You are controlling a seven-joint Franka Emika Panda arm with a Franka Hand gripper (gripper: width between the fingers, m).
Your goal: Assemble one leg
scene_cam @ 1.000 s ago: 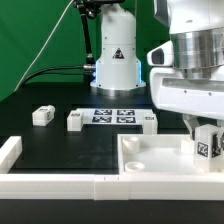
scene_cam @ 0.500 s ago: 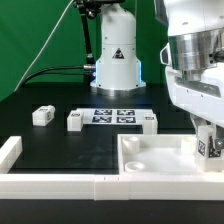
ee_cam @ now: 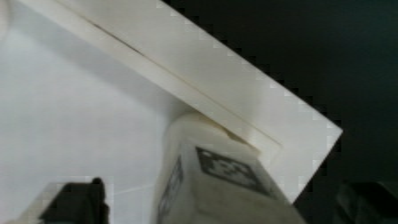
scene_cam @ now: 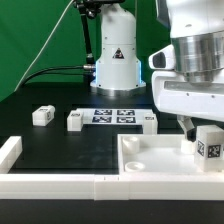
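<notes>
Your gripper (scene_cam: 194, 124) hangs low at the exterior view's right, above the far right corner of the white tray-like piece (scene_cam: 150, 152). Its fingers are spread wide apart: in the exterior view only one dark fingertip (scene_cam: 187, 125) shows below the bulky white wrist housing, but in the wrist view a dark finger (ee_cam: 75, 199) appears at the picture's edge on each side of the leg (ee_cam: 222, 172).

You see that leg (scene_cam: 208, 141) standing upright inside the tray-like piece, at its right corner, with the black-and-white tag facing the exterior camera. The visible fingertip sits just beside the leg's upper left edge; whether it touches the leg is not clear. In the wrist view the same leg rises in front of the tray's angled white wall (ee_cam: 169, 75), tag toward the lens.

On the black table (scene_cam: 50, 140) you have three more alike blocks lying apart from one another: one (scene_cam: 42, 116) toward the exterior view's left, one (scene_cam: 76, 121) just left of the marker board (scene_cam: 112, 115), and one (scene_cam: 148, 121) just right of it. White rails (scene_cam: 60, 184) border the near side of the table.
</notes>
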